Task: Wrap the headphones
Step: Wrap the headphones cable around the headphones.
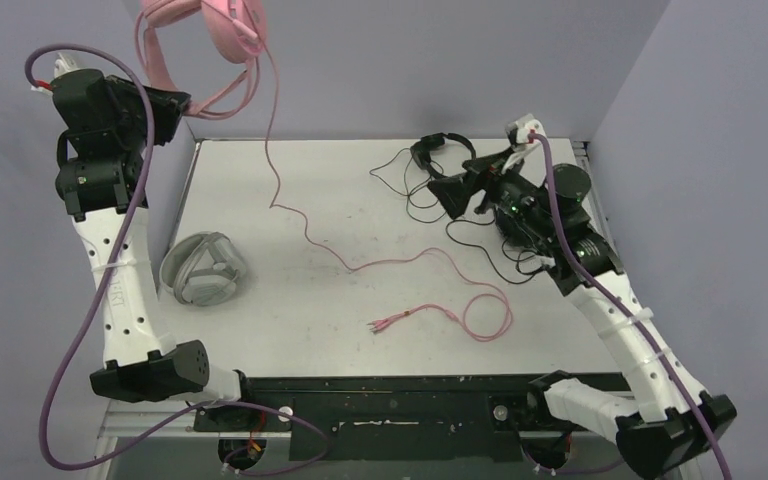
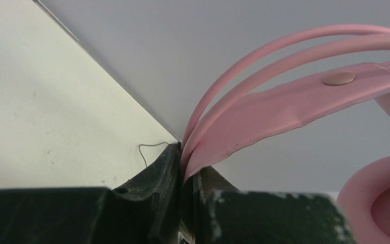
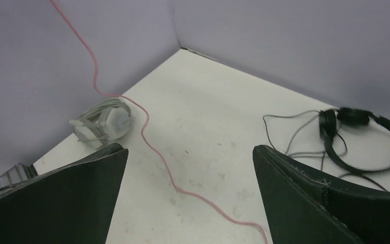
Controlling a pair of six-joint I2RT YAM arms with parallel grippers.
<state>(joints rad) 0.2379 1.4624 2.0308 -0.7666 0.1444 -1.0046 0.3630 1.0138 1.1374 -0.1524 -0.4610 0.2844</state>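
Top external: left tool (image 1: 178, 106) pinching pink headset (image 1: 228, 22) band, held high; pink cable (image 1: 348, 267) trails toward near-right; right tool (image 3: 190, 152) spread.

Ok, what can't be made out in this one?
- Pink headphones: the top view's upper edge cuts off the ear cups. The left wrist view's right edge crops one cup.
- Black cables: in the top view, the right arm covers where they lead.
- Pink cable: the plug end is too small in the top view, and it runs off the right wrist view's bottom edge.
- White-grey headset: no cord can be picked out in any view.
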